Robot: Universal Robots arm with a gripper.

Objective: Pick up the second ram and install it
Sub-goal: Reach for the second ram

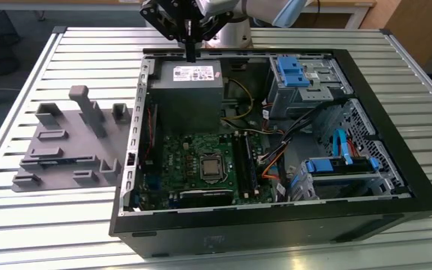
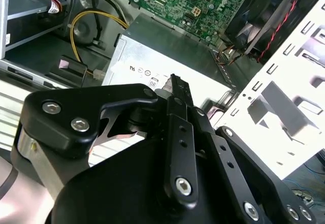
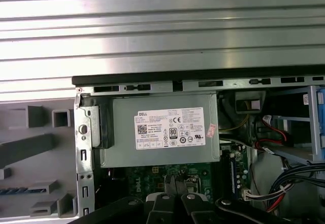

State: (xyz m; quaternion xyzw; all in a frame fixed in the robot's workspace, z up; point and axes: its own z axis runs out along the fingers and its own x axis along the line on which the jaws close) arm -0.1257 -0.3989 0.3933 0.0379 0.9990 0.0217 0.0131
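My gripper hangs over the far edge of the open computer case, above the grey power supply. Its fingers stand together with nothing between them, as both wrist views show. The second ram appears as a thin dark strip resting in a slot of the grey plastic holder, to the exterior view's left of the case and well away from the gripper. That strip sits near the holder's front. The long black memory slots run along the green motherboard.
The black case wall rings the motherboard. Blue-handled drive cages and loose cables fill the exterior view's right side of the case. Upright grey posts rise from the holder. Everything rests on a slatted metal table.
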